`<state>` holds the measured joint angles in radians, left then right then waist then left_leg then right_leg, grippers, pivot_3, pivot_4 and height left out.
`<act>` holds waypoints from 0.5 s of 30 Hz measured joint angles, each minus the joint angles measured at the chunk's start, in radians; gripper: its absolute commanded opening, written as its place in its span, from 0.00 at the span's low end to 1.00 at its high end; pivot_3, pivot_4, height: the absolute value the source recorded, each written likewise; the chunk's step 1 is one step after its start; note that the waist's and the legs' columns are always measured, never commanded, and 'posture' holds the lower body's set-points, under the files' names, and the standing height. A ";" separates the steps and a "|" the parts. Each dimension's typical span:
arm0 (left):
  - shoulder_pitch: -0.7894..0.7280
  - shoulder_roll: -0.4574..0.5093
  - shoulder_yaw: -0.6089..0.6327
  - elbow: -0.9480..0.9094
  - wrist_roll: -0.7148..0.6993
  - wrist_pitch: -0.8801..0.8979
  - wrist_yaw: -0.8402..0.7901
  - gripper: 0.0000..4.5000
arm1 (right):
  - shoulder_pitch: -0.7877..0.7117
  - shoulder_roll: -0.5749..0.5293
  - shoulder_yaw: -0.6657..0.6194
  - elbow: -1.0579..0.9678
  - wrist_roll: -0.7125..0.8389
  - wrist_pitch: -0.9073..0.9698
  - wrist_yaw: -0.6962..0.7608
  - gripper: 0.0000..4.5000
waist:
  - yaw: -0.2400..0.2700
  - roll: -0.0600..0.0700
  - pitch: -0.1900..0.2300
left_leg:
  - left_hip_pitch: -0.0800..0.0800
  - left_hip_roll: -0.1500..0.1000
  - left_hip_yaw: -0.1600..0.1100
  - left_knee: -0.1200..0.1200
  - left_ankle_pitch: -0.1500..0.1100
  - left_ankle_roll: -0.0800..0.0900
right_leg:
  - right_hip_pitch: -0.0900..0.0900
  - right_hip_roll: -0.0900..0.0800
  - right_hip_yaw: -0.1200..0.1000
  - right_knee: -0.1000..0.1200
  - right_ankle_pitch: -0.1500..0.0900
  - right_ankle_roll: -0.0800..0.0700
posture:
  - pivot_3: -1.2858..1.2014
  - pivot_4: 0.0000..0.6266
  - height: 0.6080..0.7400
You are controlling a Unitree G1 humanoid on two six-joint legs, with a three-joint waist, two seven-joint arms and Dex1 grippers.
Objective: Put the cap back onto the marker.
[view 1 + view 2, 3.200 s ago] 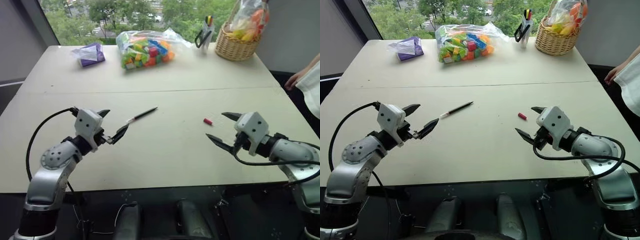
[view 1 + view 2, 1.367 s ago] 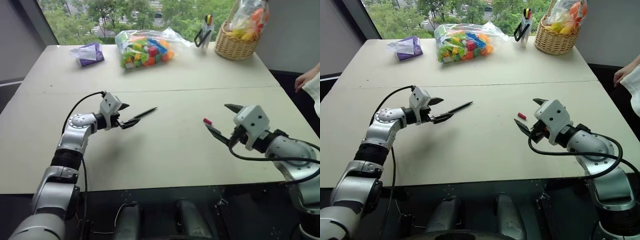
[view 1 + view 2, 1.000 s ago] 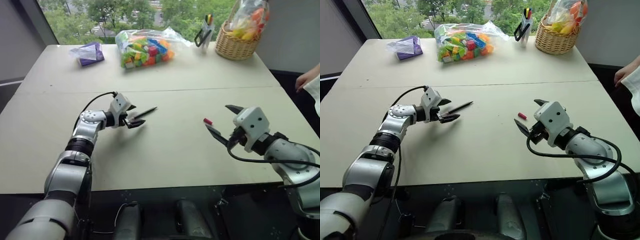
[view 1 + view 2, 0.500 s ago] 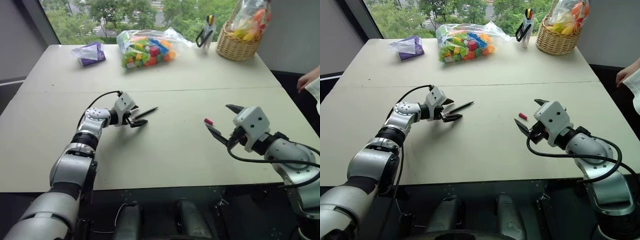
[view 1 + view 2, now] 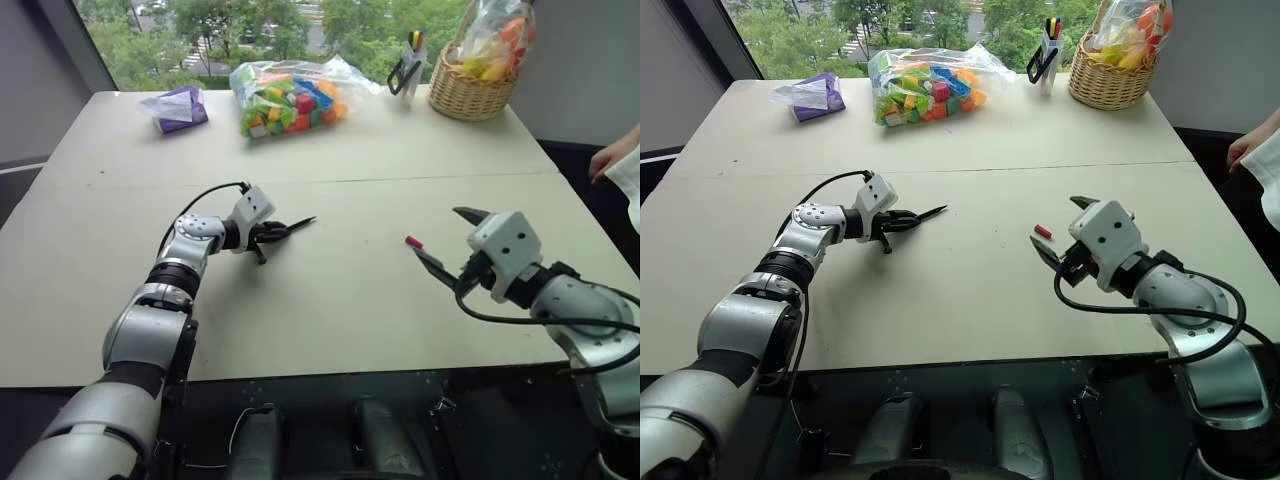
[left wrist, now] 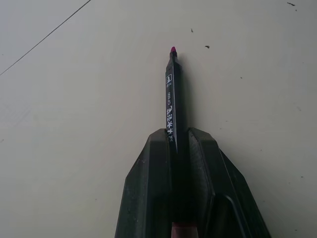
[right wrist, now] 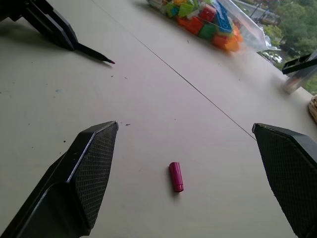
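My left gripper (image 5: 272, 234) has its two black fingers (image 6: 148, 188) pressed together on the thin black marker (image 6: 172, 106), gripping it along its body so that the printed barrel and the small reddish pointed tip stick out beyond my fingertips, low over the pale beige tabletop (image 5: 330, 300). From my head camera the marker runs on from my fingers toward the middle of the table, just on my side of the thin seam that crosses the surface. My right gripper (image 5: 1058, 252) hangs above the table on the other side with its jaws spread wide and nothing between them. The tiny red cylindrical cap (image 7: 176, 176) lies on its side on the bare tabletop, framed between my right fingers in the wrist camera but touching neither of them, and well apart from the marker. At the far edge of the table sit a clear plastic bag of coloured toy blocks (image 5: 288, 97), a small purple packet (image 5: 178, 107), a pen holder with yellow-topped and black-topped pens (image 5: 1047, 45), and a woven wicker basket (image 5: 472, 92) holding a bag of colourful items. A person's hand (image 5: 605, 160) shows at the right edge, beside the table.
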<state>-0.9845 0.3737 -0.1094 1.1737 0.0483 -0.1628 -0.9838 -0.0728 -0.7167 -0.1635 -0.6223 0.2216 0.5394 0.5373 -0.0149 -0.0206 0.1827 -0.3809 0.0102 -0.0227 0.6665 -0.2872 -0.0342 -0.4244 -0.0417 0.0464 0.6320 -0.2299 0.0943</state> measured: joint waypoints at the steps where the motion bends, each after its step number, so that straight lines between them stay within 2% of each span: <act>1: 0.000 0.000 0.000 -0.001 0.000 0.000 0.000 0.00 | -0.002 0.000 0.000 0.000 0.000 0.000 0.000 1.00 | 0.000 0.000 0.000 | 0.000 0.000 0.000 0.000 0.000 0.000 | 0.000 0.000 0.000 0.000 0.000 0.000 | 0.52 0.24 1.00; 4: 0.007 0.003 0.005 -0.021 -0.002 0.006 -0.013 0.00 | -0.011 0.000 0.000 0.002 -0.001 -0.001 0.007 1.00 | -0.001 0.000 0.000 | 0.000 0.000 0.000 0.000 0.000 0.000 | 0.000 0.000 0.000 0.000 0.000 0.000 | 0.52 0.24 1.00; 10: 0.099 0.041 0.024 -0.195 -0.043 0.075 -0.059 0.00 | -0.042 0.020 0.001 0.087 0.009 -0.027 0.025 1.00 | -0.002 0.000 0.000 | -0.001 0.000 0.000 0.000 0.000 0.000 | 0.000 0.000 0.000 0.000 0.000 0.000 | 0.52 0.24 1.00; 15: 0.279 0.108 0.060 -0.600 -0.133 0.271 -0.090 0.00 | -0.078 0.072 0.028 0.275 0.021 -0.099 0.067 1.00 | -0.002 0.000 0.000 | -0.001 0.000 0.000 -0.001 0.000 0.000 | 0.000 -0.001 0.000 0.000 0.000 0.000 | 0.52 0.24 1.00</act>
<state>-0.7051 0.4816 -0.0496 0.5739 -0.0850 0.1083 -1.0734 -0.1508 -0.6449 -0.1353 -0.3472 0.2424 0.4400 0.6042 -0.0171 -0.0205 0.1830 -0.3818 0.0106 -0.0231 0.6659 -0.2872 -0.0342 -0.4249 -0.0424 0.0464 0.6318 -0.2299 0.0944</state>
